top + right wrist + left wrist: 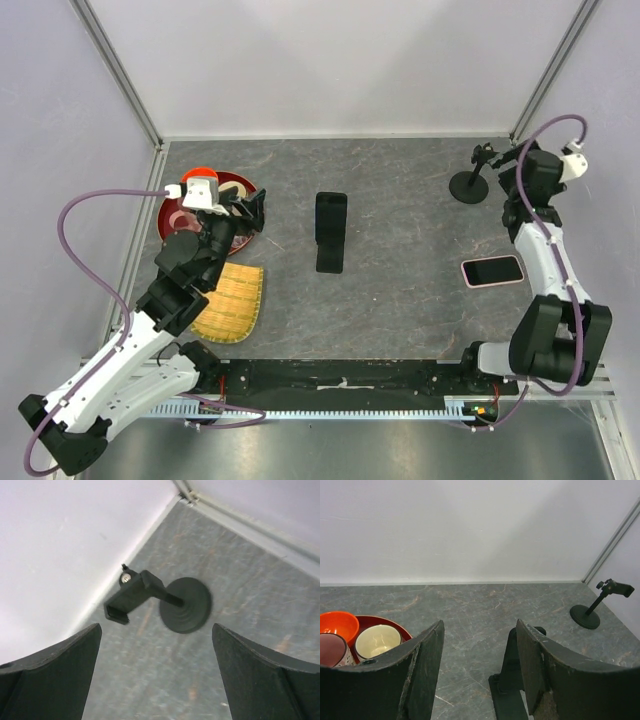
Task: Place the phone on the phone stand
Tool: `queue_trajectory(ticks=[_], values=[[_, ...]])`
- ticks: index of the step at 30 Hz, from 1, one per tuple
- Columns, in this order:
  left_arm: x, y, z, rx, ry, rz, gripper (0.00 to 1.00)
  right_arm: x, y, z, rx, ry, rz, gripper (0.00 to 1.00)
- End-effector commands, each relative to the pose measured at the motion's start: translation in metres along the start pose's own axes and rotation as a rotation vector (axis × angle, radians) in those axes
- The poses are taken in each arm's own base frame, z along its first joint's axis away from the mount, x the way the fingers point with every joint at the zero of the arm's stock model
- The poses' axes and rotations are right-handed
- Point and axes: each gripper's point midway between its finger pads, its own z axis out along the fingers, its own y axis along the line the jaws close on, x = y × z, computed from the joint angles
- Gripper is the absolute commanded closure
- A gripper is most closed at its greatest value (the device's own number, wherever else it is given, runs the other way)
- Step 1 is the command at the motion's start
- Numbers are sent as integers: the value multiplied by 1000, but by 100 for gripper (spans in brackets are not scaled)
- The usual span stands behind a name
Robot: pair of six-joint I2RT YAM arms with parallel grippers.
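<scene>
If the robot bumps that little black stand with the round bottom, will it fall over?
Probably not easily: the clamp stand sits on a wide round base. A push high up, on the clamp head atop its thin stem, might tip it. It looks stiff, so a low nudge would likely just slide it.

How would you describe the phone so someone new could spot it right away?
Start at the grey table and go to its right side, next to the right arm. The phone lies flat there, a dark screen with a pink rim, unlike the all-black stand mid-table and the round-based clip holder farther back.
</scene>
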Motion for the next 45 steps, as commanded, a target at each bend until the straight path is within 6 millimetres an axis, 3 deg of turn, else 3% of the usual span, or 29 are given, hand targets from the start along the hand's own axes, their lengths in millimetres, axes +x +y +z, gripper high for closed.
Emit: queue_trajectory(ticks=[1,4,9,16,19,20,24,28,29,32,36,40,43,44,45], values=[[-17,-9,2,27,-22,-57,34,-17,49,22,-294,103,434,2],[-14,-9,3,29,-14,-54,34,-24,51,39,-328,84,522,2],[-8,-12,7,33,3,-51,35,-9,52,64,-316,149,630,3],[-3,-13,9,37,21,-47,36,9,48,84,-261,188,680,14],[0,-12,11,29,27,-42,36,12,47,89,-253,193,691,28],[2,-13,12,29,31,-40,36,14,47,92,-251,199,696,40],[6,-13,13,28,44,-35,37,20,49,94,-259,224,705,57],[6,-13,14,29,46,-34,37,29,46,88,-264,250,707,79],[6,-13,13,27,44,-33,37,30,47,85,-271,261,706,89],[6,-13,13,25,43,-33,38,36,50,70,-311,294,730,100],[4,-14,13,32,42,-37,38,47,43,51,-328,313,741,100],[-1,-14,10,40,30,-44,38,38,43,33,-359,278,692,100],[-3,-13,9,36,24,-48,38,29,39,31,-359,220,563,71],[-3,-14,9,39,23,-49,38,29,38,32,-352,219,550,38],[-4,-13,8,38,22,-49,38,27,40,33,-351,219,545,22]])
